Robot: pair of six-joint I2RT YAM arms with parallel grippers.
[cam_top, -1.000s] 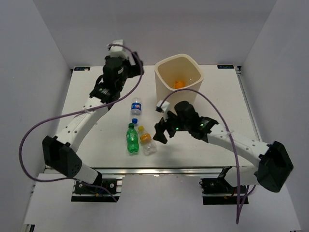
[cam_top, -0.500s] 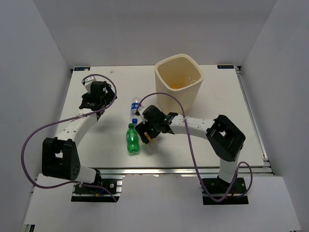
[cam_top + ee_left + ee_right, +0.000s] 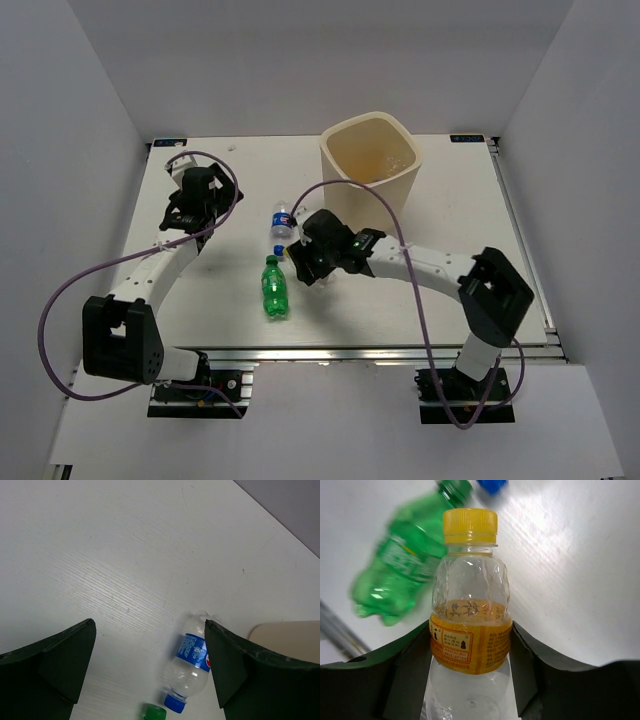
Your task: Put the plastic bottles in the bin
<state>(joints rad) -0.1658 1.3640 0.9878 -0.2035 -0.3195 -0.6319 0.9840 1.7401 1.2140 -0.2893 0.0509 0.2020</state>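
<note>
My right gripper [image 3: 470,647] is shut on a clear bottle [image 3: 469,605] with an orange label and yellow cap; both jaws press on the label. In the top view this gripper [image 3: 305,262] is low over the table's middle and hides that bottle. A green bottle [image 3: 273,288] [image 3: 400,565] lies just left of it. A clear bottle with a blue label [image 3: 282,221] [image 3: 194,662] lies behind the green one. My left gripper [image 3: 193,197] [image 3: 150,627] hangs open and empty, to the left of the blue-label bottle. The cream bin [image 3: 371,205] stands at the back right.
A corner of the bin [image 3: 287,635] and the green bottle's cap [image 3: 153,712] show in the left wrist view. Purple cables [image 3: 95,270] loop over both arms. The table's metal front rail [image 3: 330,352] runs along the near edge.
My right arm swung left onto the yellow-capped bottle and its jaws closed on it. My left arm pulled back from the far side to the left of the bottles, still open.
</note>
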